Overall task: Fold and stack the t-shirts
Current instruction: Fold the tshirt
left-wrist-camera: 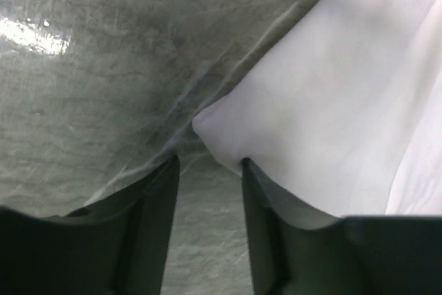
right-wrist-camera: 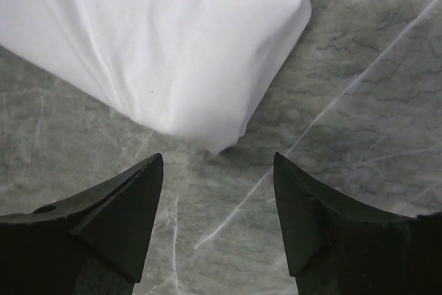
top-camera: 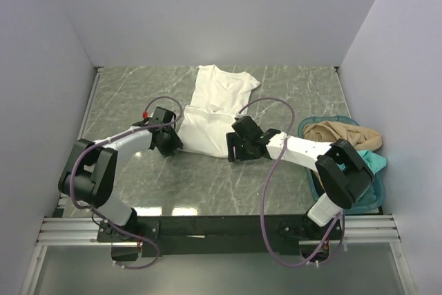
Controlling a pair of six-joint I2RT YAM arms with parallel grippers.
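Marbled green surface [top-camera: 207, 188], centre: white t-shirt [top-camera: 214, 101], long axis running away from the near edge. Near corners just ahead of left fingers [left-wrist-camera: 155, 205] and right fingers [right-wrist-camera: 131, 202], both parted, gripping nothing. One corner before each.

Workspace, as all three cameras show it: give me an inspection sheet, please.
Surface: green marbled table, glare near front.
Job's things: white t-shirt lies mid-table; tan t-shirt and teal t-shirt heaped at right.
Clutter: teal basket under those two.
Tools: left tool open, shirt corner at its tips; right tool open, another corner just ahead.
Cables: purple cables loop off both arms.
Surroundings: plain pale walls on three sides.
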